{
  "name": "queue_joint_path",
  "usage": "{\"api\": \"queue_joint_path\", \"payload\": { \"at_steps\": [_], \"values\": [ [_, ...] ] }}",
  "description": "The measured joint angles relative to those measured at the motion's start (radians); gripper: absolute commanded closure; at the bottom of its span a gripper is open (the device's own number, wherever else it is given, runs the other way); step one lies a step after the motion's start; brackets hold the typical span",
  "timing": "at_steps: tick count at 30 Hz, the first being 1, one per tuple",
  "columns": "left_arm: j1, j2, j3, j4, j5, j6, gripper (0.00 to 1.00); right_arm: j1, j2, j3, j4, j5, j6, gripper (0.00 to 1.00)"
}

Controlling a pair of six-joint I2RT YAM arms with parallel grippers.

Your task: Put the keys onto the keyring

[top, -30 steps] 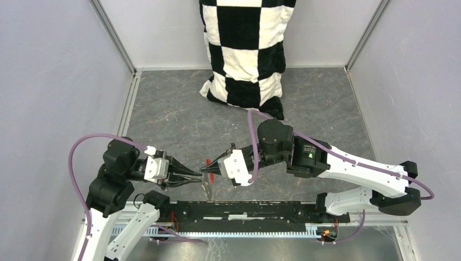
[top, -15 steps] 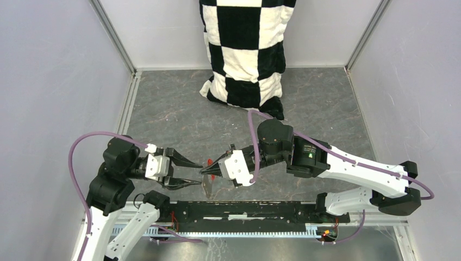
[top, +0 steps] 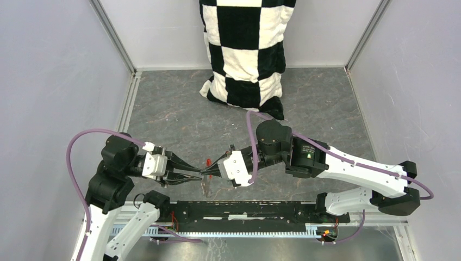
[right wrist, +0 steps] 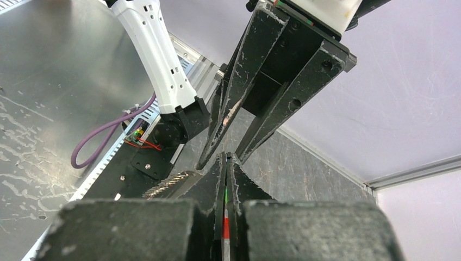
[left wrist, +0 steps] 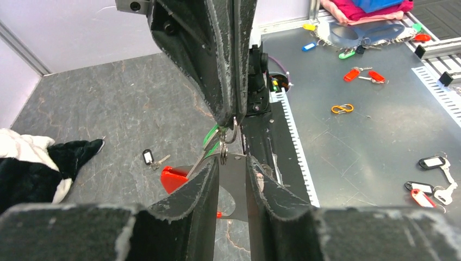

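Two ridged black pairs: right jaws tight on red-tagged keyring (left wrist: 174, 178), left jaws apart

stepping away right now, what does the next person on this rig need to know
Right gripper: shut on the keyring, held off the table, with the red tag dangling.
Left gripper: jaws narrowly open at the ring, gripping nothing that shows.
Green-tagged key: up at the ring by the right fingertips. Whether it is threaded, I cannot tell.
Black-tagged key: lying on the table, untouched.
Done: ring is off the table, green key is at it.
Left: confirm the green key is on, then pick up and thread the black one.
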Motion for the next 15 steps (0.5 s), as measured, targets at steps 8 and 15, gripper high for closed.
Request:
{"api": "queue_joint_path", "payload": {
  "at_steps": [8,15],
  "values": [
    [0.000,-0.002,0.003,0.003,0.019,-0.009,0.73,-0.002,0.000,-0.002,0.007,0.000,0.007,1.00],
    [0.000,-0.006,0.003,0.004,0.006,-0.008,0.80,-0.002,0.000,-0.002,0.008,0.000,0.011,1.00]
  ]
}}
